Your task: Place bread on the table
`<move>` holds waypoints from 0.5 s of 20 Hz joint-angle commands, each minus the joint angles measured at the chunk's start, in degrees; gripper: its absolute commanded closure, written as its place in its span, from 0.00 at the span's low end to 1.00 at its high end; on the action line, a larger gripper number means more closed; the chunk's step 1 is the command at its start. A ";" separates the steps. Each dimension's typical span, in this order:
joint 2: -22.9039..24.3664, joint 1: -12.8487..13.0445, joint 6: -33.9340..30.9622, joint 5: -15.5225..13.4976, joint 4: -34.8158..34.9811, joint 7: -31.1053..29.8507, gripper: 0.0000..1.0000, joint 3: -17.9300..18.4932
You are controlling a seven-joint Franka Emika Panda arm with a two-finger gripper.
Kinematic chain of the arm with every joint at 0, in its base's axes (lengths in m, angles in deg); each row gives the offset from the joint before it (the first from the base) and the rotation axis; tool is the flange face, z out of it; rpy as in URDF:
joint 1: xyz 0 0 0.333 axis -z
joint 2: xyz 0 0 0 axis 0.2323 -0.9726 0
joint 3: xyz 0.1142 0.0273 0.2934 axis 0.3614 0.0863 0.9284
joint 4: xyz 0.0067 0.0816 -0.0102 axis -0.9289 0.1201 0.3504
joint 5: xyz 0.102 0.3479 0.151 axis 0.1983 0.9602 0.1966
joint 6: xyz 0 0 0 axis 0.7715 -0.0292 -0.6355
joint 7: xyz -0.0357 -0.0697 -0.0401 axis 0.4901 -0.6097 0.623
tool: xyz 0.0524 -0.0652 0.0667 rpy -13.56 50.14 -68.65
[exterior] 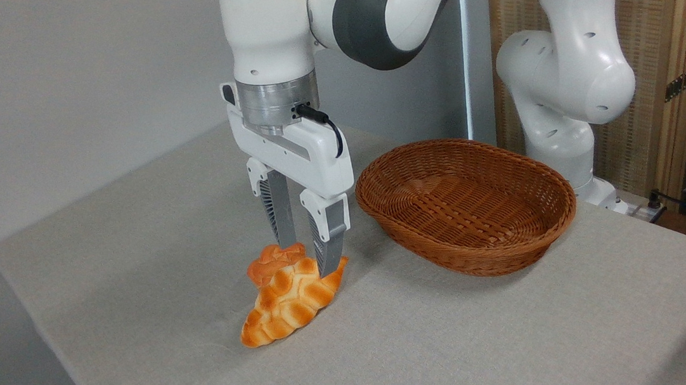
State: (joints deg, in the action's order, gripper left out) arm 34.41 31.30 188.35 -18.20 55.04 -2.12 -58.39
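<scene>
A: The bread (288,303) lies on the table (492,342), and you can treat the carrying part as not yet begun. Its near tip points toward seven o'clock and its far tip toward one o'clock, right under the gripper (307,263).

B: Are the jaws pinching it?

A: You have them fully spread, one finger either side of the loaf's far end. The front fingertip sits at or against the crust; I cannot tell whether it presses or merely touches. My judgement is that the hold is yet to be taken, because the loaf rests with its whole underside on the cloth.

B: What is the orange lump behind it?

A: A small round bun (271,262), at eleven o'clock from the loaf and touching it, below the rear finger. You should watch that finger when you lift, since it could drag the bun.

B: And the basket (465,205)?

A: It stands at two o'clock from the bread, apart from it and empty as far as you can see inside. A straight rise would probably clear both pieces.
</scene>
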 commanded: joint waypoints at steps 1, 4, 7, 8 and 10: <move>-0.30 0.33 0.26 -0.47 -0.63 -0.27 0.24 0.20; -0.30 0.42 0.17 -0.47 -0.63 -0.27 0.61 0.20; -0.30 0.33 0.17 -0.47 -0.63 -0.27 0.64 0.20; -0.30 0.33 0.17 -0.47 -0.63 -0.27 0.64 0.20; -0.30 0.33 0.17 -0.47 -0.63 -0.18 0.64 0.20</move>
State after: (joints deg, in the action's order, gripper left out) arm 34.41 31.30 188.35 -18.20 55.04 -2.12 -58.38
